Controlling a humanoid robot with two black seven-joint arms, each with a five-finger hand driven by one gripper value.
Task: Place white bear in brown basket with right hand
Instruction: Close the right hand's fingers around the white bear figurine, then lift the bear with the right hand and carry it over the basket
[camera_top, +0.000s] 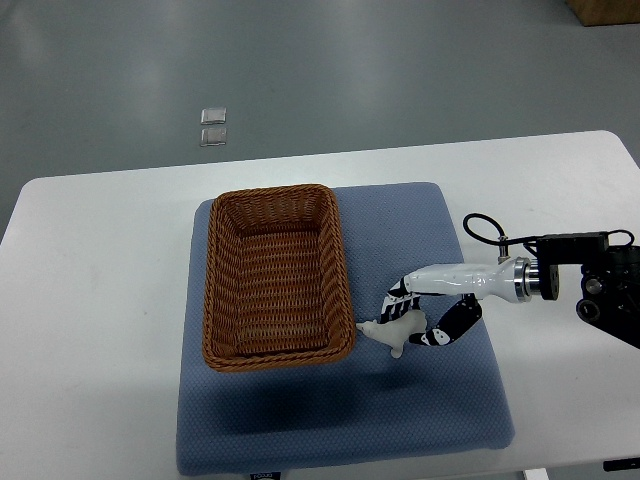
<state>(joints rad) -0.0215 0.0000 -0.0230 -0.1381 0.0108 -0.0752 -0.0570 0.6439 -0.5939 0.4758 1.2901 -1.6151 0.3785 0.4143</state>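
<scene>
Where the blue mat (440, 400) covers the counter (90, 300), we see the right hand (432, 315) curled around the white bear (393, 331) just beside the brown basket (275, 275).

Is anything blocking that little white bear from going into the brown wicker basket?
Only the brown wicker basket's own right wall. The small white toy bear lies just outside it on the blue mat, at the right hand.

A small white bear (393, 331) lies on its side just off the lower right corner of the brown basket (275, 275), at about four o'clock from that long, upright, empty woven wicker tray's middle.
</scene>
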